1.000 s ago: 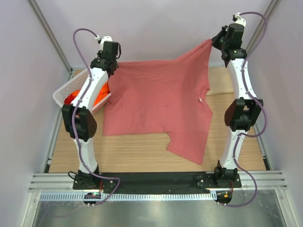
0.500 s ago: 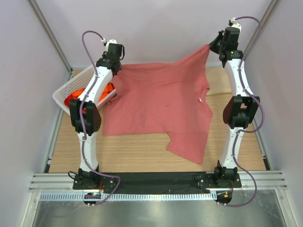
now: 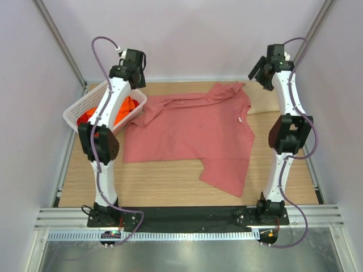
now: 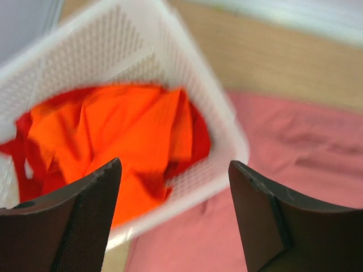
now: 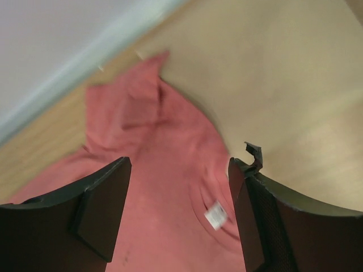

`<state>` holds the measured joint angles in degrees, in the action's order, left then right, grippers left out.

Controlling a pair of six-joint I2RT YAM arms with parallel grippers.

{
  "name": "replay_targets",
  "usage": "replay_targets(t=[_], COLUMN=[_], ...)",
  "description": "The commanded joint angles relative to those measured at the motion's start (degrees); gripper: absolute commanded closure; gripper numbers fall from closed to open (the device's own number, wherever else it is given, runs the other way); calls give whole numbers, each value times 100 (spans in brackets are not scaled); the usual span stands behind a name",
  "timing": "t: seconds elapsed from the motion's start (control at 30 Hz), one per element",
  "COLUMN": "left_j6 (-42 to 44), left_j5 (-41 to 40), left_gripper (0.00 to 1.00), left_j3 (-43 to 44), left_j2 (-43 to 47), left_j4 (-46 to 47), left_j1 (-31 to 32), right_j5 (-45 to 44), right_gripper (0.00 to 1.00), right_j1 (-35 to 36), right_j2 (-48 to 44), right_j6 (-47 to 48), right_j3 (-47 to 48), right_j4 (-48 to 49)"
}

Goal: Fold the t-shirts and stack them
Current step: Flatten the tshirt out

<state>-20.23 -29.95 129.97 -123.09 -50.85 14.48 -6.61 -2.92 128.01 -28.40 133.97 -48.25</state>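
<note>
a: how far along?
b: barely started, i'd say. the salmon-pink t-shirt (image 3: 187, 133) lies spread on the wooden table (image 3: 170, 184), unfolded, its far edge rumpled. the orange and red shirts (image 4: 113, 130) sit in the white basket (image 3: 76, 109).
a: which way does it point?
b: long axis left to right, collar toward the right arm, hem leftward.
a: grippers?
b: left gripper (image 4: 174, 164) and right gripper (image 5: 178, 164) both gape, holding nothing.

You will find nothing readable in any of the three views. The only label you can see is the small white sewn-in tag (image 5: 215, 215) at the neckline of the dusty salmon-pink cotton t-shirt (image 5: 170, 187). Whatever is printed on it is too small and blurred for you to make out, both from the right wrist and from above.
</note>
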Motion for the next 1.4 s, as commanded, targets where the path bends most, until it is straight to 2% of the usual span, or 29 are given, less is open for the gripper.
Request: replay_targets(t=[0.0, 0.07, 0.1, 0.13, 0.17, 0.2, 0.23, 0.27, 0.3, 0.33, 0.4, 0.47, 0.53, 0.63, 0.7, 0.8, 1.03, 1.1, 1.13, 1.17, 1.37], left_j6=[-376, -551, -631, -684, -797, -851, -912, -1052, -1088, -1106, -1202, -1343, -1598, -1756, -1783, -1844, -2213, -2345, -2380, -2476, -2626], left_j5=[313, 551, 691, 989, 1105, 1202, 1281, 1299, 1351, 1491, 1598, 1781, 2289, 2740, 2942, 2829, 2644, 2696, 2731, 2706, 2539], left_gripper=[26, 30, 34, 36, 37, 39, 41, 42, 46, 46, 46, 42, 39, 43, 46, 49, 53, 51, 48, 45, 48], left_j3=[-1050, -1743, -2435, -2868, -3255, -4068, -4416, -4732, -5318, -5524, -5903, -6395, -6755, -7187, -7240, -7126, -7152, -7327, -7398, -7459, -7732], left_j2=[1250, 1970, 2208, 2758, 3025, 3332, 3596, 4043, 4204, 4318, 4416, 4337, 4136, 3793, 3661, 3494, 3256, 3265, 3273, 3300, 3466], left_j4=[-504, -601, -610, -619, -558, -505, -453, -400, -365, -338, -329, -198, 188, 549, 707, 866, 831, 883, 893, 910, 901], left_j1=[-33, -24, -33, -24, -24, -24, -24, -24, -24, -24, -42, -112, -541, -1060, -1140, -1158, -1158, -1167, -1158, -1167, -1158], right_j5=[-130, -130, -121, -34, 2, 45, 168, 195, 204, 343, 563, 967, 951, 1083, 1127, 1179, 1066, 969, 873, 811, 845], right_gripper=[23, 23, 23, 23, 25, 26, 28, 32, 35, 39, 60, 75, 76, 74, 68, 62, 56, 50, 41, 40, 38], right_j1=[98, 282, 292, 475, 563, 773, 914, 1046, 1317, 1433, 1548, 1592, 1601, 1601, 1601, 1610, 1601, 1601, 1601, 1601, 1593], right_j2=[-1188, -1801, -2032, -2269, -2811, -3086, -3428, -3988, -4307, -4571, -5316, -5811, -6365, -6534, -6508, -6621, -6596, -6543, -6517, -6438, -6244], right_j6=[-192, -79, -60, -34, 1, 10, 19, 19, -68, -112, -253, -376, -411, -281, -236, -236, -122, -148, -174, -209, -516], right_j3=[-906, -1720, -2030, -2372, -3063, -3453, -3848, -4583, -4947, -5334, -6354, -7204, -7603, -8044, -8150, -8168, -7957, -7939, -7957, -7974, -8343], right_j4=[-834, -984, -1011, -1002, -967, -924, -854, -792, -765, -721, -721, -660, -703, -966, -1177, -1213, -1380, -1389, -1363, -1363, -1196])
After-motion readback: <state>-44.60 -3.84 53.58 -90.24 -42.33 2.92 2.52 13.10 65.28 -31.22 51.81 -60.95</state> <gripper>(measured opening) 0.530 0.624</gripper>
